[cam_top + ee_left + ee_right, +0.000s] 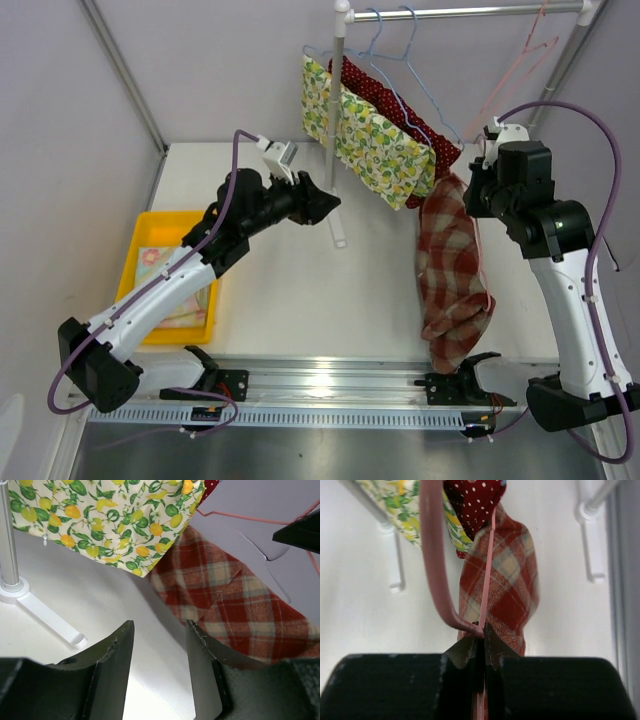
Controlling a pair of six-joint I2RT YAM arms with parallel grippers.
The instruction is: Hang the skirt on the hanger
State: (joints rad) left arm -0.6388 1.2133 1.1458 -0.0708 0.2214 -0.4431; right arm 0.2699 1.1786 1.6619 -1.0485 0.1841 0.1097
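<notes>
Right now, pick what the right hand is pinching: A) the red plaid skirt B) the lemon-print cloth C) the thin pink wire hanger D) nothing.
C: in the right wrist view the right hand is closed on the thin pink wire hanger, while the red plaid skirt shows beyond its tips, not between them.

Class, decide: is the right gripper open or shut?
Shut on the pink hanger: in the wrist view the right gripper pinches its thin wire, with no gap showing between the tips.

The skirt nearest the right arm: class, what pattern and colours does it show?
The skirt is red and cream plaid, clearest in the left wrist view.
</notes>
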